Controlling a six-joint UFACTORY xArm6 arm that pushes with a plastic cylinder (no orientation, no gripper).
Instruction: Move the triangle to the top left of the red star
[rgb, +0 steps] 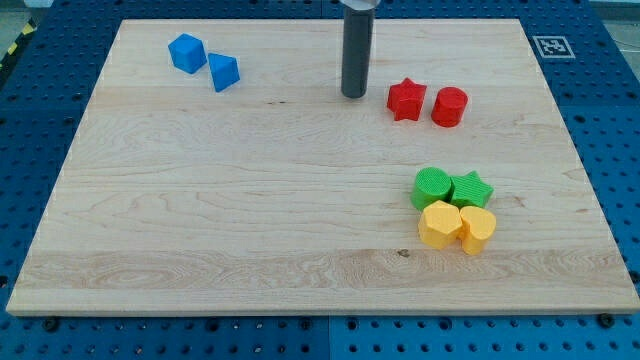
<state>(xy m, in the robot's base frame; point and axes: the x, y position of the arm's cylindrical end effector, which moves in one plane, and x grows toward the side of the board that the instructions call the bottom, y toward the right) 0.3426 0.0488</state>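
Note:
The red star (406, 99) lies on the wooden board (200, 220) at the view's upper right, with a red cylinder (449, 106) just to its right. The blue triangle (224, 72) lies at the view's upper left, touching or nearly touching a blue cube (186, 52) on its upper left. My tip (354, 95) stands on the board just left of the red star, a short gap apart, and far to the right of the blue triangle.
A cluster at the view's lower right holds a green cylinder (432, 187), a green star (471, 188), a yellow hexagon block (439, 223) and a yellow heart-like block (477, 228). A blue pegboard surrounds the board.

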